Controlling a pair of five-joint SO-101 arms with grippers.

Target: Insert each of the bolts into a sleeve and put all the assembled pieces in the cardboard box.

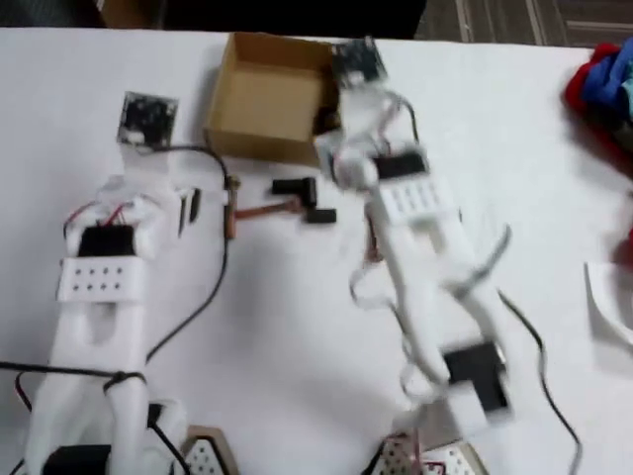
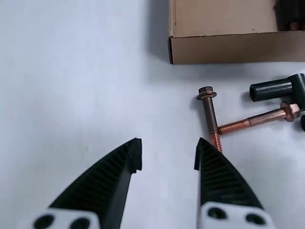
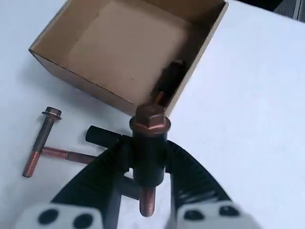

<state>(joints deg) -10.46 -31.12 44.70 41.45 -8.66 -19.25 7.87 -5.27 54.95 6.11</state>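
Note:
My right gripper [image 3: 147,164] is shut on a black sleeve with a copper bolt [image 3: 150,140] through it, held upright just outside the near corner of the cardboard box [image 3: 128,43]. One assembled piece [image 3: 169,78] lies inside against the box wall. In the high view this gripper [image 1: 326,124] sits at the right edge of the box [image 1: 267,94]. My left gripper [image 2: 169,155] is open just above the table, with the threaded end of a dark bolt [image 2: 209,114] beside one fingertip. A copper bolt [image 2: 259,120] lies across it, and a loose black sleeve [image 2: 274,89] lies beyond.
A second loose sleeve [image 1: 318,215] lies right of the bolts [image 1: 259,209]. Black cables [image 1: 213,287] trail across the table between the arms. Red and blue cloth [image 1: 603,84] and a white object [image 1: 608,302] sit at the right edge.

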